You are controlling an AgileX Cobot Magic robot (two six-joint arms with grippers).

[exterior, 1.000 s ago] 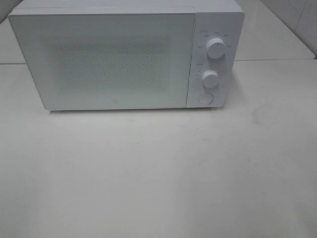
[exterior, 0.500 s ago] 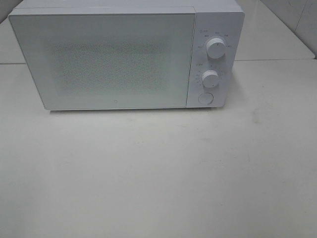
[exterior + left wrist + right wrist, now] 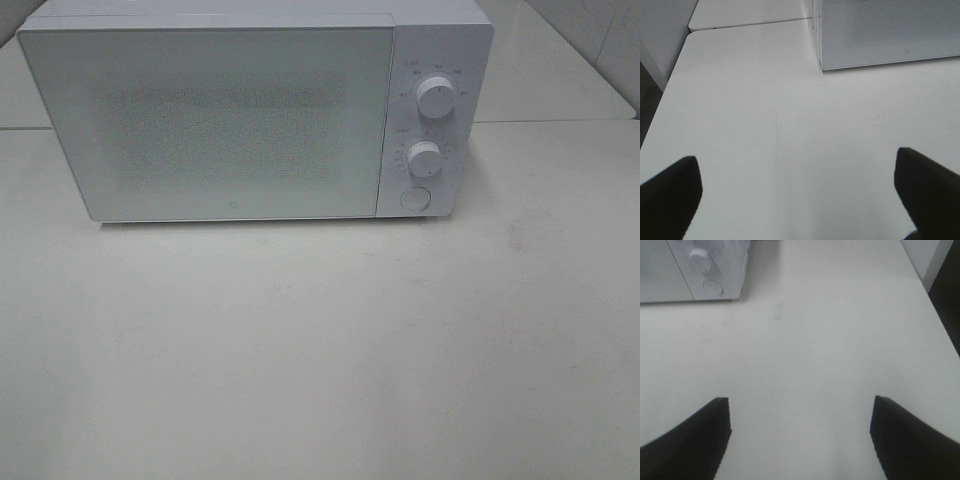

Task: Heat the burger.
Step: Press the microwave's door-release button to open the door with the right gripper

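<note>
- My left hand is spread wide with nothing between its fingers. It hangs over the bare table, on the near side of the microwave's left end.
- My right hand is spread as well and empty, over the table near and a little right of the microwave's right end.
- I cannot see the burger in any view. It is not on the table in front of the microwave and not in either hand.
- The door is shut, and its pale dotted window shows nothing behind it. I cannot tell whether the burger sits inside.
- If it is inside, it lies on the far side of both hands, behind that door.
- The upper knob, lower knob and round button form a column at the microwave's right end.
- My right hand is the nearer one to that column, which lies far and left of it. My left hand faces only the door's left edge.
- My guess is that the next move, whether a knob turn or a button press, belongs to the right hand, reaching away and leftward.
</note>
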